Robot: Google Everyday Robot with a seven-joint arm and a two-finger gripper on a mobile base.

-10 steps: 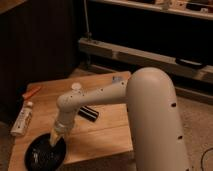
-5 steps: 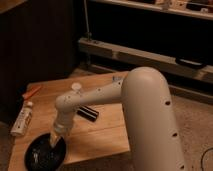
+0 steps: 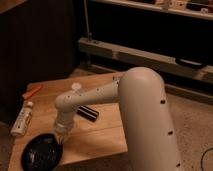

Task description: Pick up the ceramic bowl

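A: Where's the ceramic bowl [image 3: 42, 152]?

B: At the 7 o'clock corner of the wooden bench [image 3: 100, 131], close to the front edge, glossy black.

A: And the gripper [image 3: 59, 136]?

B: Pointing down at the bowl's 2 o'clock rim, at the end of the white arm [image 3: 125, 102]. Whether it is wide or narrow, I cannot tell.

A: Anything else?

B: A white tube [image 3: 21, 119] at 9 o'clock, an orange thing [image 3: 31, 92] at 10, and a small black block [image 3: 87, 113] mid-bench.

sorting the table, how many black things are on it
2: a round glossy black ceramic bowl at the front-left corner under the gripper, and a small black rectangular block mid-table; the arm may hide more.
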